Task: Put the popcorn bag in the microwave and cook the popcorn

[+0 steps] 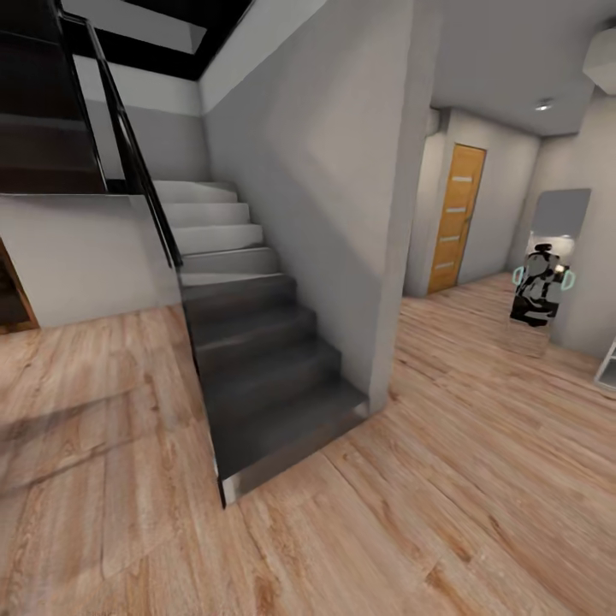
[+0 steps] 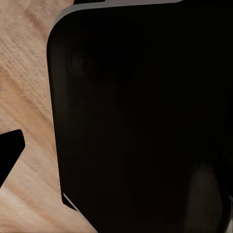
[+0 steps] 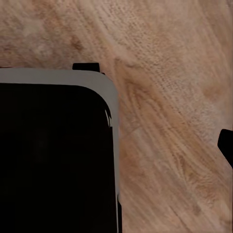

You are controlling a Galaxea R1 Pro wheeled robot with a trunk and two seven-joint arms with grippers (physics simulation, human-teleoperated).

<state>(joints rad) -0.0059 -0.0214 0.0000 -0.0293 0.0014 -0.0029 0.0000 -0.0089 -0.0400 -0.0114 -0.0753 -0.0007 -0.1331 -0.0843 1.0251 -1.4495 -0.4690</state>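
Observation:
I stand in a hallway on a light wood floor (image 1: pixel 479 479), facing a dark staircase (image 1: pixel 257 368). The kitchen, popcorn bag, countertop and microwave are out of view. In the left wrist view one dark fingertip (image 2: pixel 9 153) of my left gripper (image 2: pixel 116 150) sits at the frame's edge, over the floor and my own black base (image 2: pixel 145 121). In the right wrist view a fingertip (image 3: pixel 226 145) of my right gripper (image 3: pixel 121 145) likewise sits at the edge. Nothing lies between the fingers of either gripper.
A grey wall pillar (image 1: pixel 376 214) flanks the stairs, and a black handrail (image 1: pixel 137 162) runs up them. Beyond it on the right are an orange door (image 1: pixel 456 218) and a standing mirror (image 1: pixel 547 274) reflecting the robot. Open floor leads right, towards them.

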